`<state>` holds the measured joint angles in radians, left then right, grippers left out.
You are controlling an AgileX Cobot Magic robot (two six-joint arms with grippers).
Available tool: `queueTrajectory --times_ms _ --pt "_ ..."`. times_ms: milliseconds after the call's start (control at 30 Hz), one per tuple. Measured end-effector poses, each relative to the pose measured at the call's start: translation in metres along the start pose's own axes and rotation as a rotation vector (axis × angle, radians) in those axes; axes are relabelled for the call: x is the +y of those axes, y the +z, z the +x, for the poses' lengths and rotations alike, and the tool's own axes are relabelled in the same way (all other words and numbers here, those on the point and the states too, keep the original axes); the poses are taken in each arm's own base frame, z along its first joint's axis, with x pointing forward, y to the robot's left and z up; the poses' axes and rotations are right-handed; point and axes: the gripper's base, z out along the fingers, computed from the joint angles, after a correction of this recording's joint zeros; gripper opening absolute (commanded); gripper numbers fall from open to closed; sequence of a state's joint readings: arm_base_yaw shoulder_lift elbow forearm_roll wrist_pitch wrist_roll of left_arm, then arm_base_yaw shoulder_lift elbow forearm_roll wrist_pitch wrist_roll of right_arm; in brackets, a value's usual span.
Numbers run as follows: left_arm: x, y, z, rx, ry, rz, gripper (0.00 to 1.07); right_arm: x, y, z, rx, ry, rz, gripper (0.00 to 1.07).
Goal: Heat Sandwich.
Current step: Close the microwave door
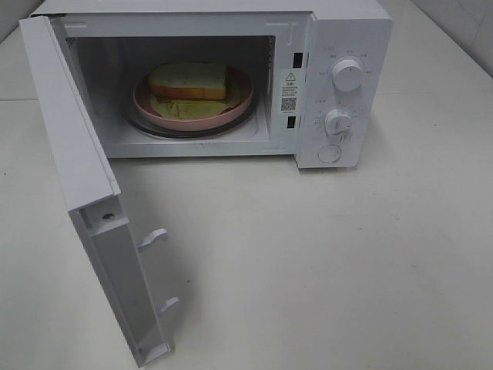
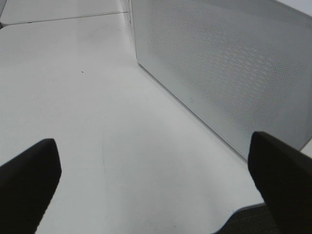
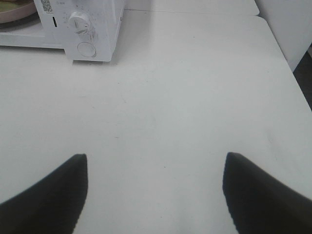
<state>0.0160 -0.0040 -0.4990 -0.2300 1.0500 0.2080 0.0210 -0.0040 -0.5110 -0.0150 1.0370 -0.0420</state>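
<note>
The sandwich [image 1: 189, 80] lies on a round pink plate [image 1: 239, 104] inside the white microwave [image 1: 350, 31], whose door [image 1: 85, 193] swings wide open to the left. Neither arm shows in the high view. In the left wrist view my left gripper [image 2: 156, 185] stands open and empty above the table, beside the door's perforated outer face [image 2: 219, 63]. In the right wrist view my right gripper [image 3: 156, 195] is open and empty over bare table, well away from the microwave's control panel [image 3: 90, 29].
Two dials [image 1: 347, 75] and a round button [image 1: 330, 153] sit on the microwave's right front. The white table [image 1: 323, 262] stretches in front of it. A white wall or cabinet [image 3: 287, 24] stands past the table's edge in the right wrist view.
</note>
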Motion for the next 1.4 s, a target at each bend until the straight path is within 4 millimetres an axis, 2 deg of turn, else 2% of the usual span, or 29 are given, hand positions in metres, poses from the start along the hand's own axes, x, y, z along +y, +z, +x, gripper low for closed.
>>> queueTrajectory --times_ms 1400 --pt "0.0000 0.0000 0.0000 0.000 0.000 0.000 1.00 0.0000 0.0000 0.0000 0.000 0.000 0.000 0.74"
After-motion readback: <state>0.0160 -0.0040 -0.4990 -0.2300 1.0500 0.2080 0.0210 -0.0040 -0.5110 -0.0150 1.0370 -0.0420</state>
